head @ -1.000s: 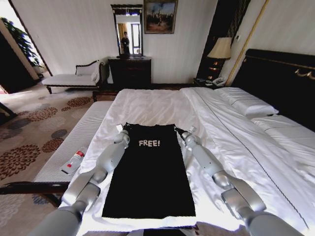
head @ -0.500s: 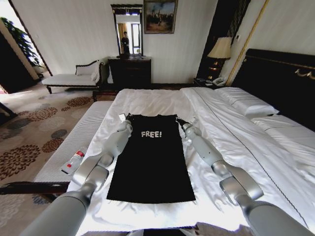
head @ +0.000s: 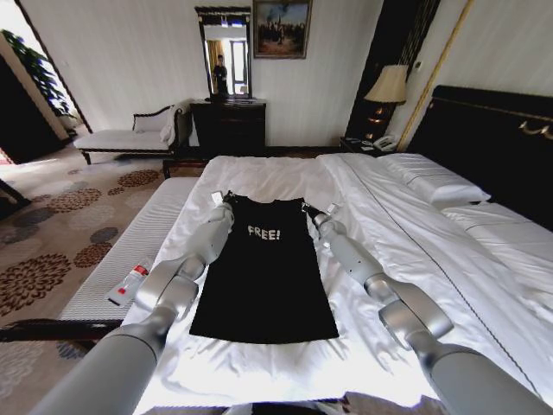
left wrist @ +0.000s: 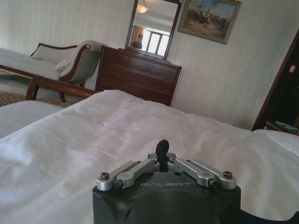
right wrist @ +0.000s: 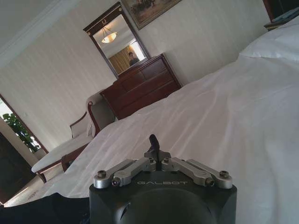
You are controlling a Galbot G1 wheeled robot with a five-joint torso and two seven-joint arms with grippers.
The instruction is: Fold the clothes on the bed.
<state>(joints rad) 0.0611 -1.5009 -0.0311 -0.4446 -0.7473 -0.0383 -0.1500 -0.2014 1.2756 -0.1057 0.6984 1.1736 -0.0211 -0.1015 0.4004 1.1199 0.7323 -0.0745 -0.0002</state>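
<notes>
Black T-shirt [head: 263, 268] held with its shoulder end up off the bed [head: 406, 251]; left gripper [head: 226, 200] and right gripper [head: 308, 209] each pinch a shoulder corner, likely keeping the cloth taut.

Both arms stretch forward from the shoulders, nearly straight and roughly parallel, with only a slight bend at each elbow. The left gripper [head: 226, 200] sits at the far end of the left arm, its wrist angled a little inward. The right gripper [head: 308, 210] mirrors it across from it, well apart and at about the same reach. In the left wrist view the left gripper [left wrist: 162, 148] has its dark fingertips pressed together above the silver linkage. The right gripper [right wrist: 153, 142] looks likewise closed, though the dark tips are small and hard to separate.
</notes>
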